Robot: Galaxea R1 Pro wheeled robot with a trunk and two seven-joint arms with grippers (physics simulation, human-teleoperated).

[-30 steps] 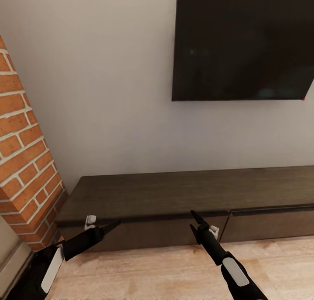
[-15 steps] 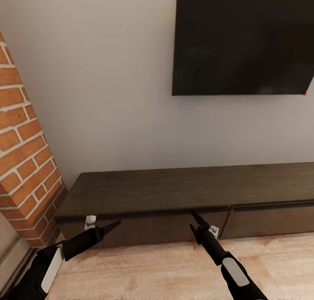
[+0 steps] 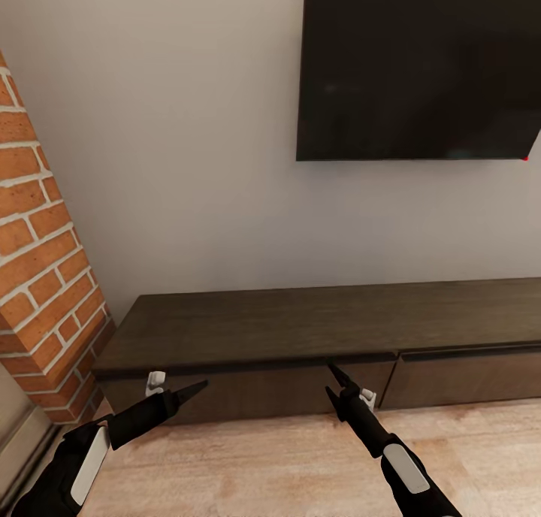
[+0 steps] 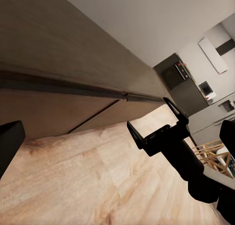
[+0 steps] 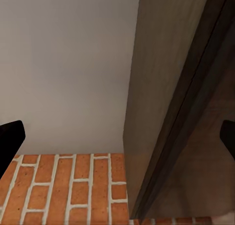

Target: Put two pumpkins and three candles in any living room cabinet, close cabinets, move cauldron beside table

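Cabinet (image 3: pixel 315 337) of dark brown wood stands low along the white wall (image 3: pixel 173 164), and it runs from the brick fireplace column (image 3: pixel 45 276) on my left side to the right edge of the head view. Its top is bare wood. I see two wide drawer fronts under the top, and both sit flush with the body, so they look closed. Above the cabinet, on the wall, hangs the black TV (image 3: pixel 421 66).

My left claw (image 3: pixel 184 391) is held low in front of the left drawer front, near the cabinet's left end, above the light wood floor (image 3: pixel 263 464). Its dark fingers point toward my other arm. How wide its jaws stand I cannot tell from the head view; in the left wrist view one of its fingers (image 4: pixel 10 141) shows at the left edge, and the other at the right edge.

My right claw (image 3: pixel 336 382) is in front of the same drawer front, just beside the seam between the two drawers. In the left wrist view the right claw (image 4: pixel 156 122) has its two fingers spread apart with nothing between them. In the right wrist view its fingertips (image 5: pixel 10 141) stand at opposite edges, with the cabinet end, the wall and the bricks between them.
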